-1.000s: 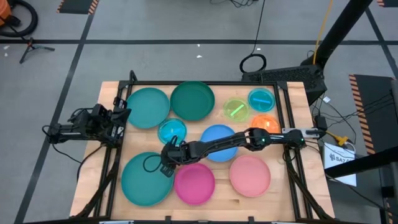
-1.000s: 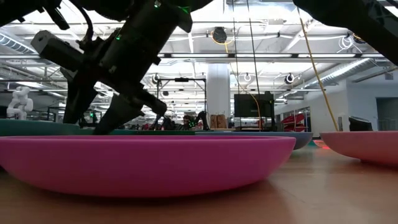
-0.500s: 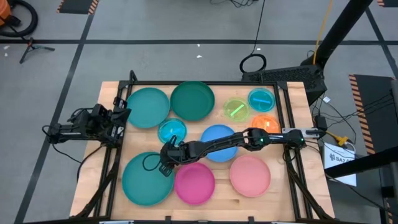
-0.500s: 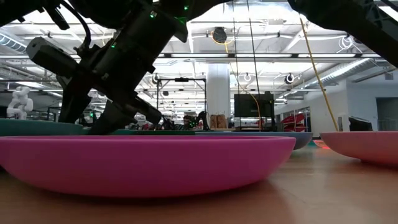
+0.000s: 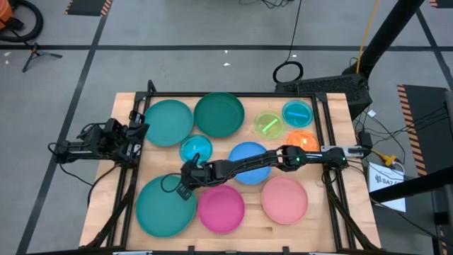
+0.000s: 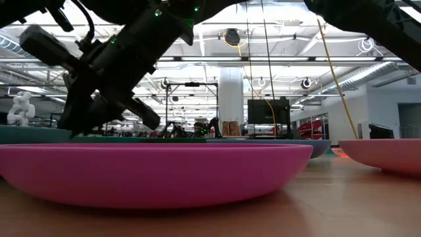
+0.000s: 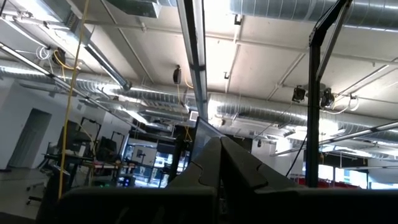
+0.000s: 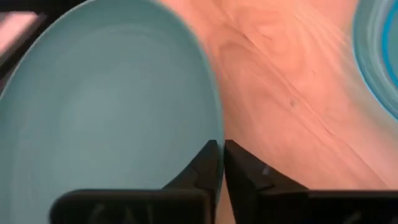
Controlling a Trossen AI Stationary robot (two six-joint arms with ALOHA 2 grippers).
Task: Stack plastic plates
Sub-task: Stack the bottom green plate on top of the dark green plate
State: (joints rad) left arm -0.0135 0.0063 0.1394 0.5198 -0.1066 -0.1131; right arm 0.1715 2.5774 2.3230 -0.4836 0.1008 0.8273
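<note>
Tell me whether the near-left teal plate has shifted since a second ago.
Yes. The teal plate, pinched at its rim by the right end effector, slid slightly left, away from the magenta plate.

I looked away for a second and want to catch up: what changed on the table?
The right gripper closed on the rim of the large teal plastic plate at the table's near left and has dragged it slightly leftward. The left gripper, shut, stayed parked at the left edge. The magenta plate and the rest did not move.
</note>
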